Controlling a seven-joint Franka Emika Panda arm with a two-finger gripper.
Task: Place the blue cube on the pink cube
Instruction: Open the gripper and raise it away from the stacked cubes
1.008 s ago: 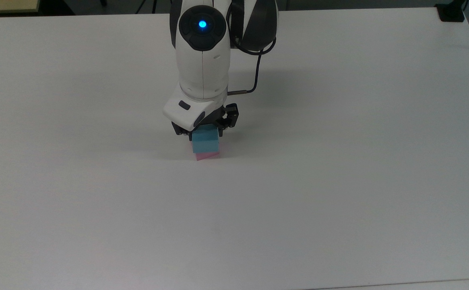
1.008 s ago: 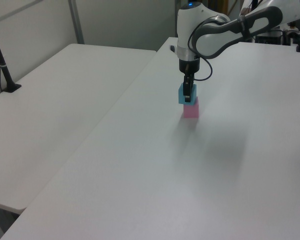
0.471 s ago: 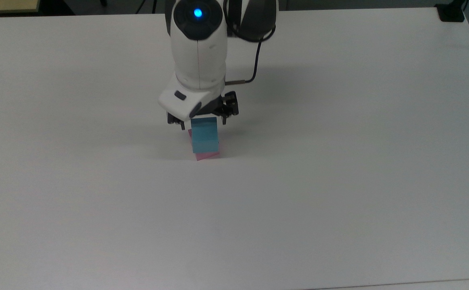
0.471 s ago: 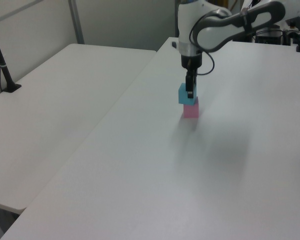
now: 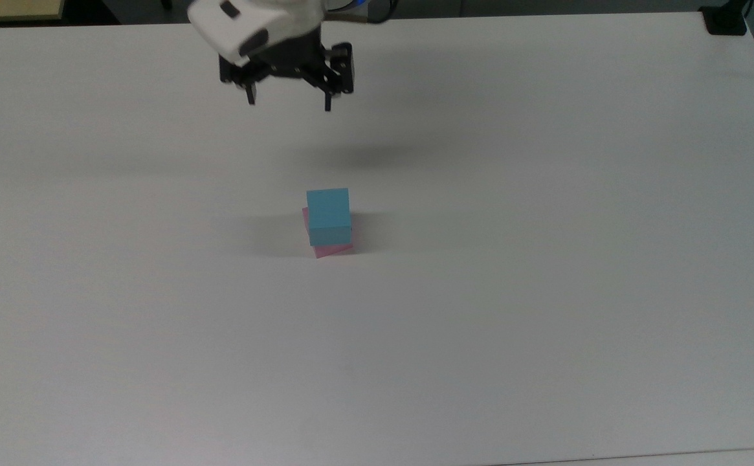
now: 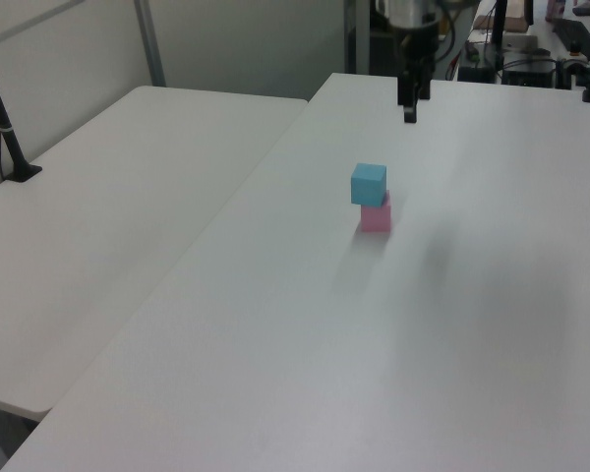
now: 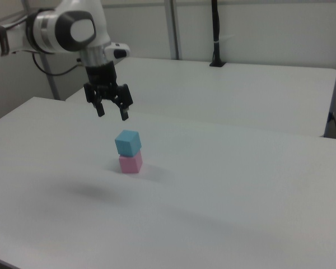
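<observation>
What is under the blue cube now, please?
The pink cube is under the blue cube, standing on the white table. The blue cube sits slightly turned and offset, so pink edges show; the pink cube's top face is mostly covered.

Blue cube [image 5: 329, 215]: sitting on the pink cube [image 5: 333, 249], turned slightly askew to it.
Pink cube: resting on the table [image 5: 545, 291], near the middle in the top view.
Gripper [image 5: 288, 102]: hanging above the table, well apart from the stack, towards the top view's upper left.
</observation>
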